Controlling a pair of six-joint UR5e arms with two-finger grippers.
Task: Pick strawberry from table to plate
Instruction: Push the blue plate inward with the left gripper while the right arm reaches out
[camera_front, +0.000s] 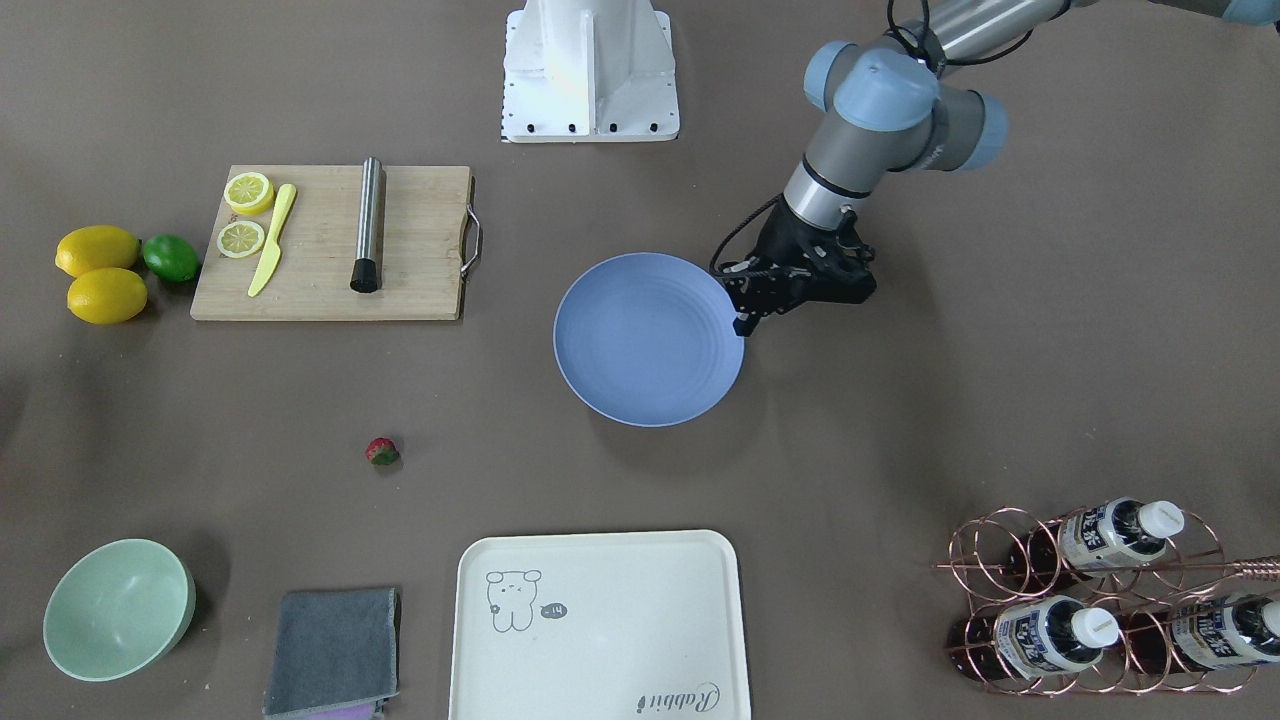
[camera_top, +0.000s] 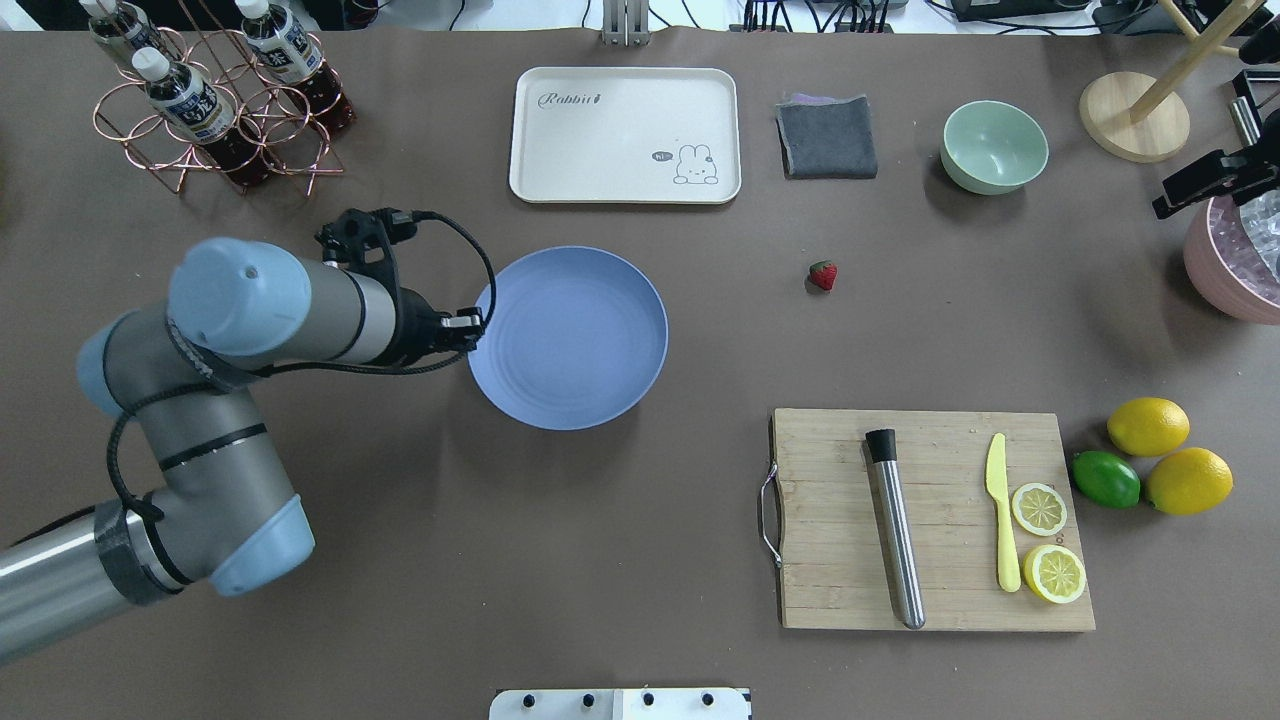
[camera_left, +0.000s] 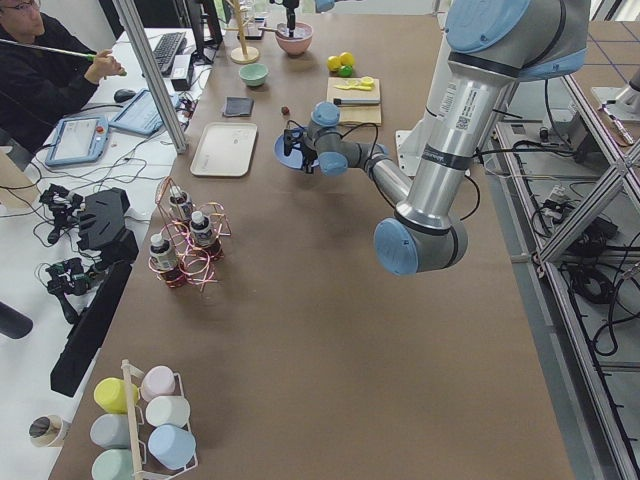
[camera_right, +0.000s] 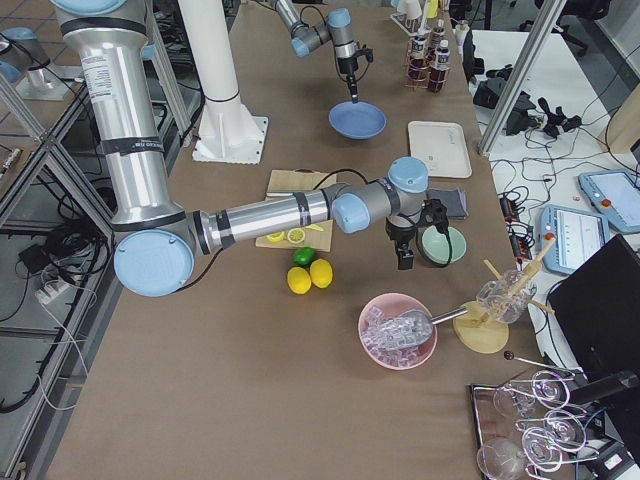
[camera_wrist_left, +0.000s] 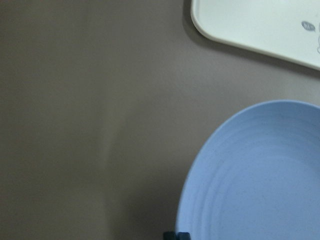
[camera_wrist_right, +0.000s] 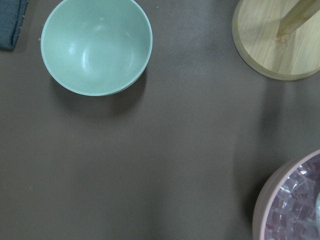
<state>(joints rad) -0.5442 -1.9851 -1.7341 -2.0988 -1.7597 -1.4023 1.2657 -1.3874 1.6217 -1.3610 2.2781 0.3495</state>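
You have one tiny red strawberry (camera_top: 822, 275) on the grey-brown table (camera_top: 600, 520), well apart at 3 o'clock of the one round matte blue plate (camera_top: 568, 338) (overhead view) | left gripper (camera_top: 476, 322) at the plate's 9 o'clock rim | right gripper (camera_right: 404, 258) small, hard to make out | finger spread of either: cannot tell

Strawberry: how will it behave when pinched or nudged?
The strawberry looks tiny compared with the lemons, so it is probably very light and a narrow pinch target. Its rounded, tapered body lies loose on the flat table, so a nudge may roll or skid it.
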